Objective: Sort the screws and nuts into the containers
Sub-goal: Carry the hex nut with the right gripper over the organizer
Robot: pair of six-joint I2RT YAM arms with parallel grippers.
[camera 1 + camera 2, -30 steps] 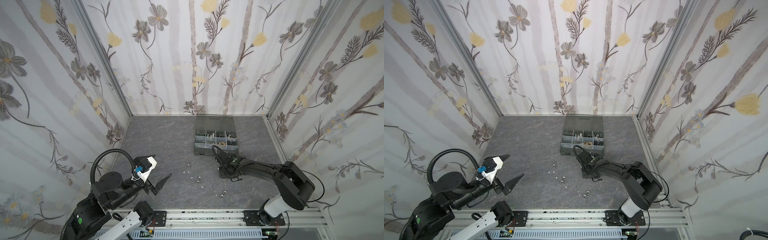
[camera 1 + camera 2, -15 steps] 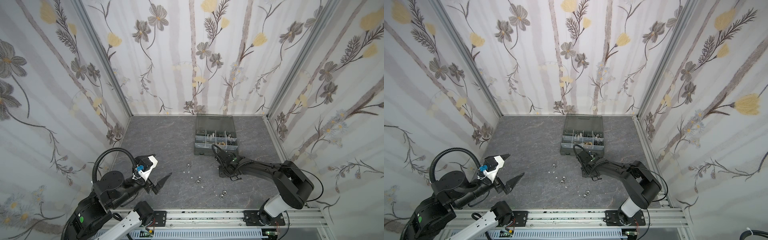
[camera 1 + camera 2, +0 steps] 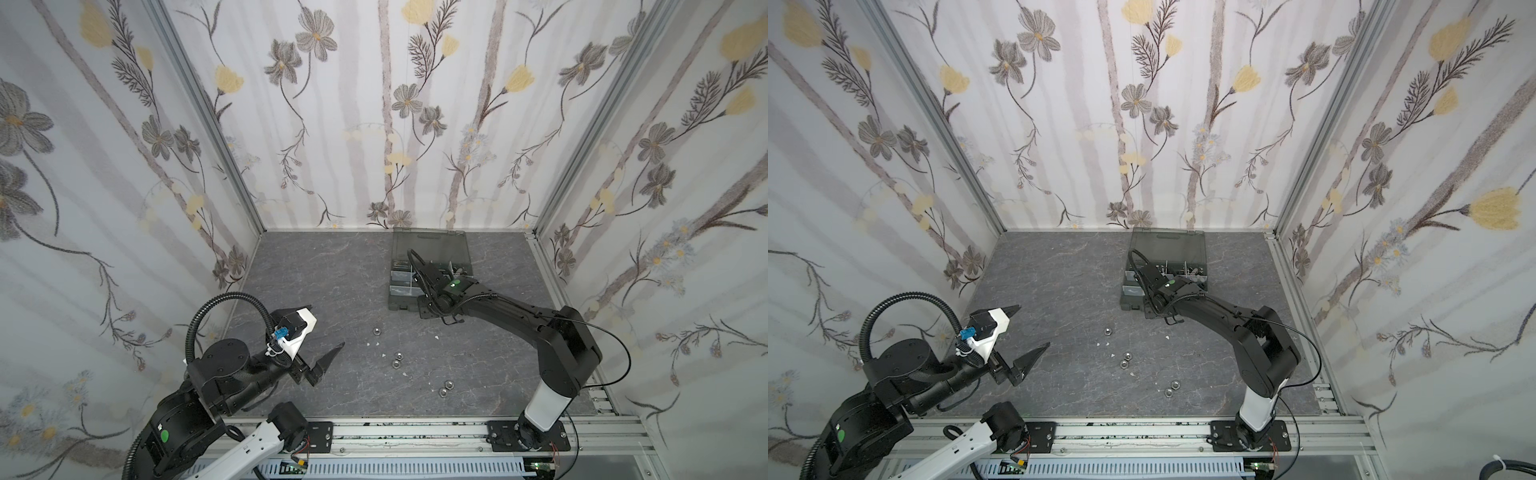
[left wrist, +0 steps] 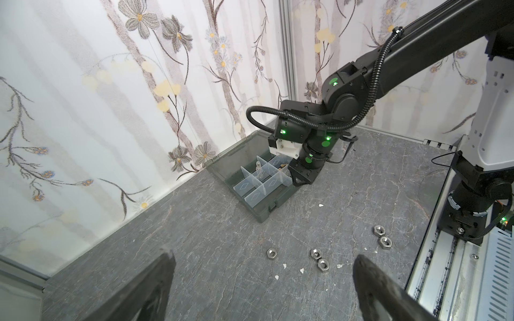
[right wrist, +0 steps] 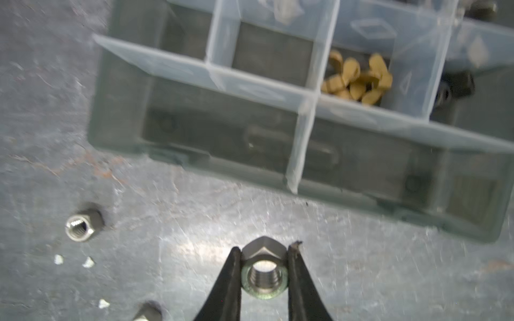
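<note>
Silver hex nut (image 5: 261, 276) is pinched between the two fingers of the right gripper (image 5: 265, 250). It is held on two opposite flats, close to the fingertips, with its threaded hole facing the wrist camera. The organiser case (image 5: 222, 169) lies directly ahead of this gripper, with its front wall just beyond the fingertips. The nut appears to be over the worktop (image 5: 361, 264) and not yet over any compartment. How high it hangs I cannot tell.

The first risk, in my judgement, is the grip itself. So little of the fingers covers the nut that it may turn or slip out during the carry, and then it would fall in front of the case.

The second risk is the wrong compartment. Further ahead and a little to one side, one compartment holds brass wing nuts (image 5: 358, 80), and beside it lie some black pieces (image 5: 459, 84). A release made too far forward would mix the sorts.

Third, the clear dividers (image 5: 301, 144) seem to stand higher than the case wall, so a low approach could strike them and push the case.

Five loose hex nuts (image 3: 395, 364) wait on the worktop behind the right gripper. The left gripper (image 3: 326, 327) is spread wide and holds nothing, well apart from them.
</note>
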